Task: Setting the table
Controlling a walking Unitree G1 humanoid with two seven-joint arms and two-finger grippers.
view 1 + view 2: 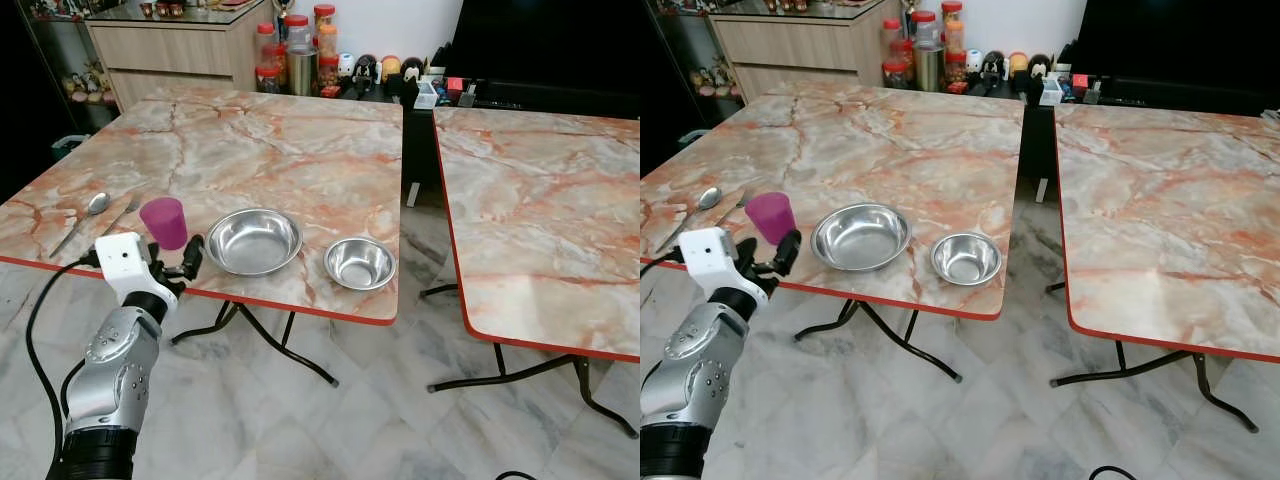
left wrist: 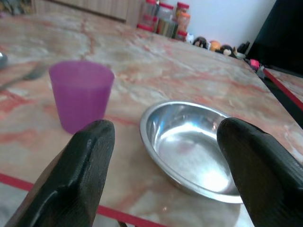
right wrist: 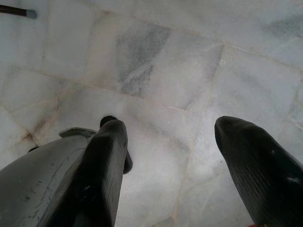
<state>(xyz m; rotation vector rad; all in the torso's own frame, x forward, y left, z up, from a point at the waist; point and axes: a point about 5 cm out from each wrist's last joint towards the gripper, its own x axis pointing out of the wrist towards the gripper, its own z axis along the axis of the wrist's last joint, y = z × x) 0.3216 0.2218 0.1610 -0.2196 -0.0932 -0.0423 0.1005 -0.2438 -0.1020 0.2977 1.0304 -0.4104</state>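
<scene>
Hovering left hand [image 1: 178, 262], fingers wide | purple cup [image 1: 164, 222] ahead | big bowl [image 1: 254, 241] beside | right hand [image 3: 170, 156] wide

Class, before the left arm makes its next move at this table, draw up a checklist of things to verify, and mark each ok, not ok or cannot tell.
1. Left gripper open: ok.
2. Left gripper holding nothing: ok.
3. Purple cup upright: ok.
4. Large steel bowl apart from the cup: ok.
5. Small steel bowl fully on the table: ok, though near the front edge.
6. Spoon and fork laid in their place: cannot tell.
</scene>
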